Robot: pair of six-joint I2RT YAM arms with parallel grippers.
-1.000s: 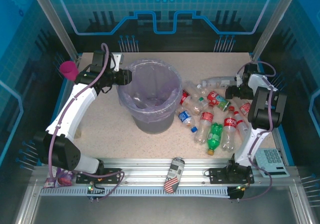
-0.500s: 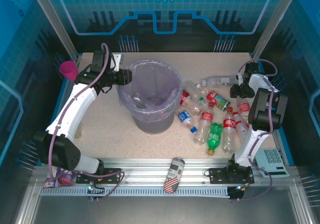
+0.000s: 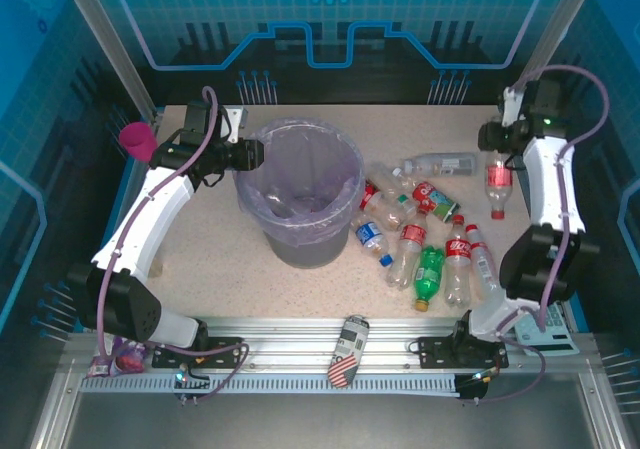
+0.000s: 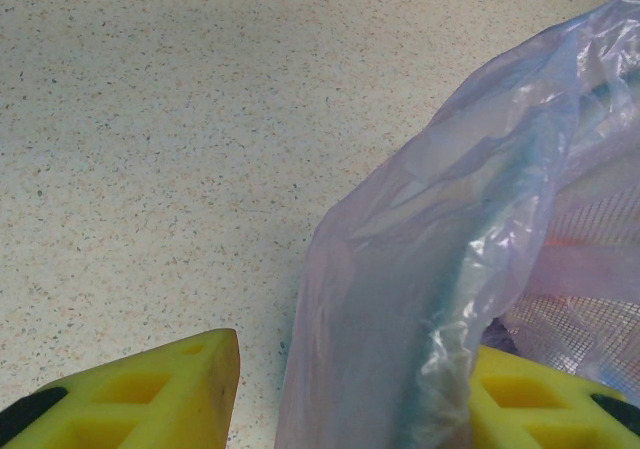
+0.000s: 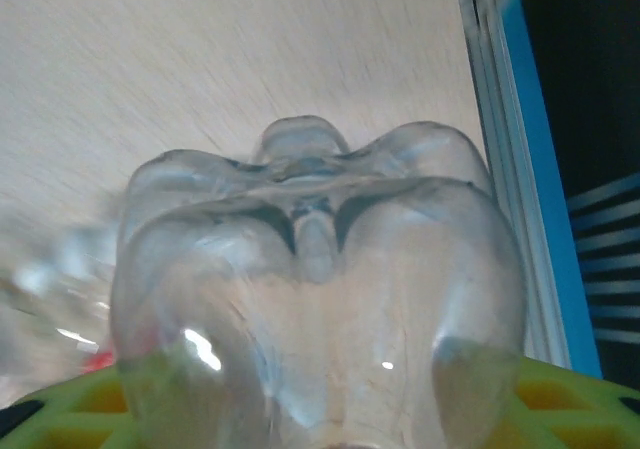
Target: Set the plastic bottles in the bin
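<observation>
The right gripper [image 3: 497,155] pinches one bottle [image 3: 497,181] by its bumpy bottom end, up at about 2 o'clock over the table [image 3: 210,239]. This bottle is clear with a red label, and its cap end points away from the gripper. The other bottles [image 3: 415,231] lie in a heap on the table at 3 o'clock from the bin [image 3: 298,241]. Most are clear with red labels. There is also a blue-label bottle [image 3: 371,237] and a green bottle [image 3: 429,272]. The bin is grey with a thin purple bag [image 4: 440,229] inside. The left gripper [image 3: 255,155] is pressed onto the bin's rim and bag at its 9 o'clock side.
</observation>
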